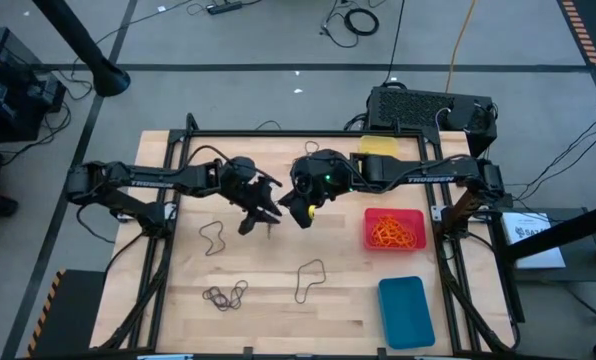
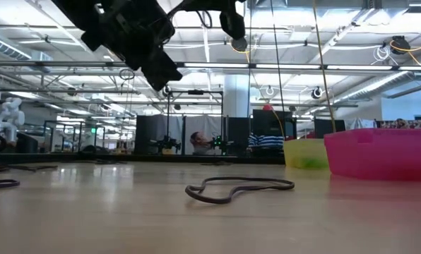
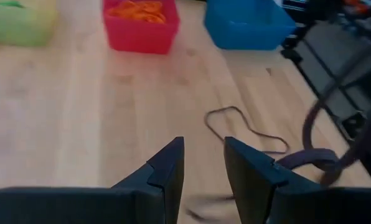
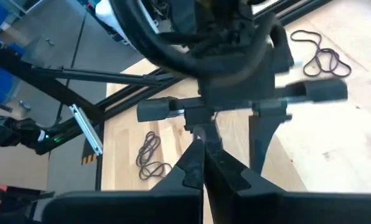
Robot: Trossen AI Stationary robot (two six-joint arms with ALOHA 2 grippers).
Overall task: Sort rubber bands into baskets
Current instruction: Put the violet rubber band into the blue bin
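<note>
Dark rubber bands (image 1: 225,296) below left pincer (image 1: 259,222), apart

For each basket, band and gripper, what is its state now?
Red basket: holds orange bands.
Blue basket: empty.
Yellow basket: green inside.
Dark bands: loose on table, one held in right gripper.
Left gripper: open, above table.
Right gripper: shut, facing left gripper.

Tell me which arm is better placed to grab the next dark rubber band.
Probably the left. The left gripper is open over the table, with a lone dark rubber band lying just ahead of it. The right gripper is shut, hovering beside it.
</note>
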